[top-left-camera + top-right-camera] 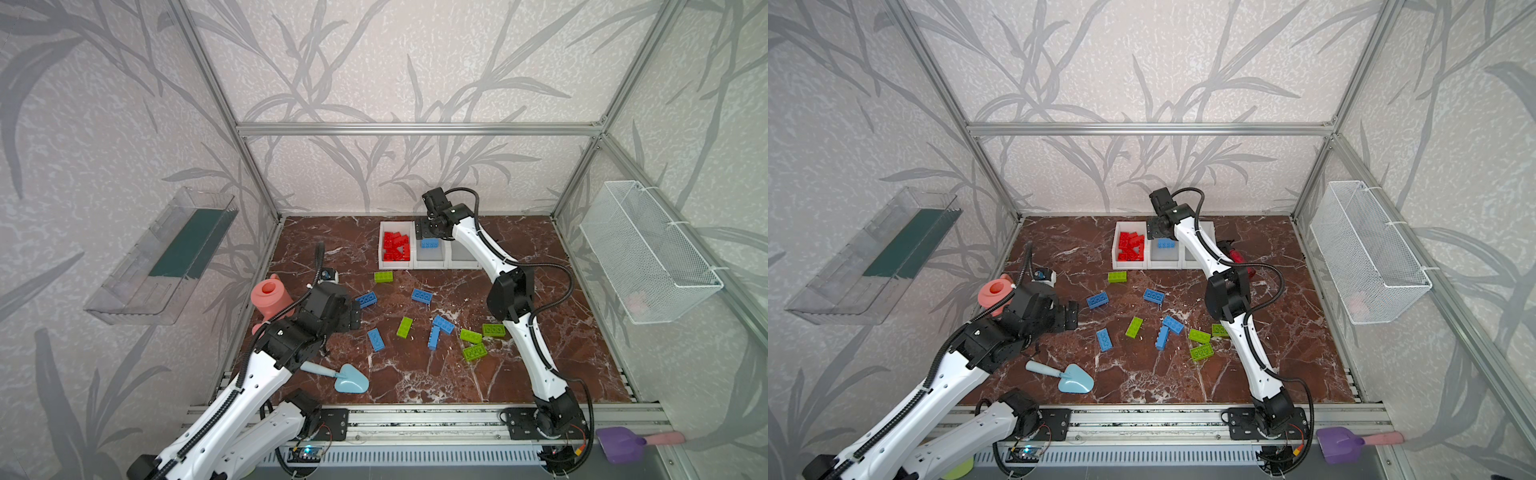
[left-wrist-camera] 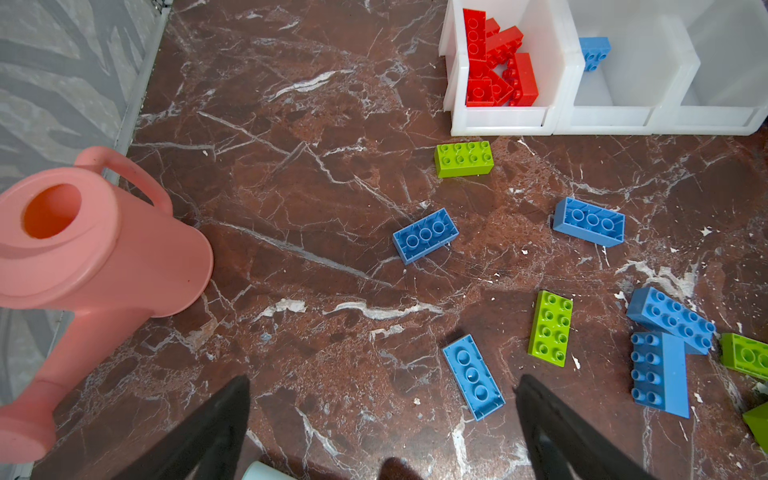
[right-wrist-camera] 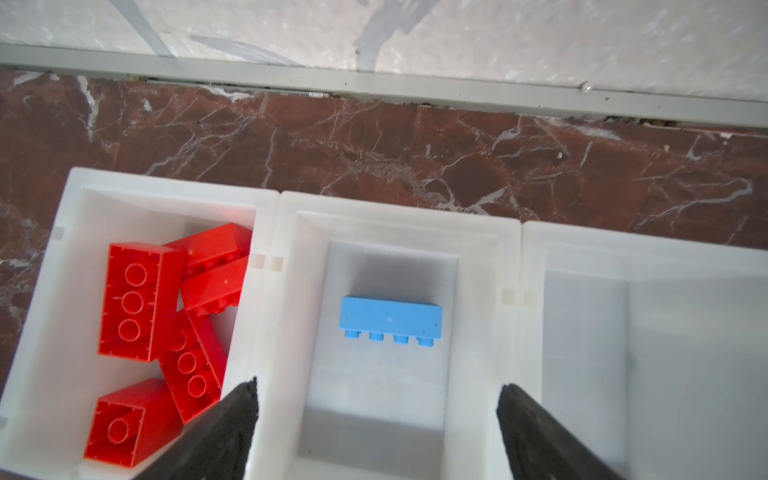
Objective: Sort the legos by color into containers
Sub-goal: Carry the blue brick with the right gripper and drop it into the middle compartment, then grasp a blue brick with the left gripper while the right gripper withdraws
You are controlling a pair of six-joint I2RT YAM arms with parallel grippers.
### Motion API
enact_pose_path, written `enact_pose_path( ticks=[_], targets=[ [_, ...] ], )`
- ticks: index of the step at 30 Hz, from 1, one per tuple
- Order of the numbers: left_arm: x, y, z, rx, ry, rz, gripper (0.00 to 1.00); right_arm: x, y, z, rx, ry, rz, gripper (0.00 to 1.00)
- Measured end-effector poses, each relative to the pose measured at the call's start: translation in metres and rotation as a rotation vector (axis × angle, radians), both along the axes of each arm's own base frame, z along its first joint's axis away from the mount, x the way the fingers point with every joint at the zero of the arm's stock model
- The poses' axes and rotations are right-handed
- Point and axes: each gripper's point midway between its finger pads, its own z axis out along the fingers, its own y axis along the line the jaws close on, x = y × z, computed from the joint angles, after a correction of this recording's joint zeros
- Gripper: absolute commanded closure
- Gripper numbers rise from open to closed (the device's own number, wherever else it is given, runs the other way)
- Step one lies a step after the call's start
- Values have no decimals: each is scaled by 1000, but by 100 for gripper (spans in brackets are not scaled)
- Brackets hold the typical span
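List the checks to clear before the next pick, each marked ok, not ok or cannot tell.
1. Right gripper open and empty over the middle bin: ok.
2. Blue brick resting in that bin, ungripped: ok.
3. Left gripper open and empty: ok.
4. Left bin holds only red bricks: ok.
5. Red object beside the right arm clear of it: cannot tell.
6. All bricks sorted: not ok; loose blue bricks and green bricks on the table.

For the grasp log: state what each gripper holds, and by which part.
Nothing. The right gripper is open above the blue lego lying in the middle container; the left gripper is open, empty.
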Motion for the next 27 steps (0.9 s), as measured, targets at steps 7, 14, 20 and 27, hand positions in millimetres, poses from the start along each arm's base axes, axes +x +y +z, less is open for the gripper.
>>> enact_pose_path(
  ticks=[7,14,20,27],
  targets=[
    [14,-2,-26,31,103,83,1,-70,-18,34,42,-24,39,7],
    [34,-4,-57,48,181,226,1,-149,-48,81,190,-203,59,6],
    [66,-20,-76,54,230,316,1,-205,-76,40,245,-196,33,6],
    [97,-37,-108,71,273,372,1,-259,-98,-16,273,-129,14,6]
  ],
)
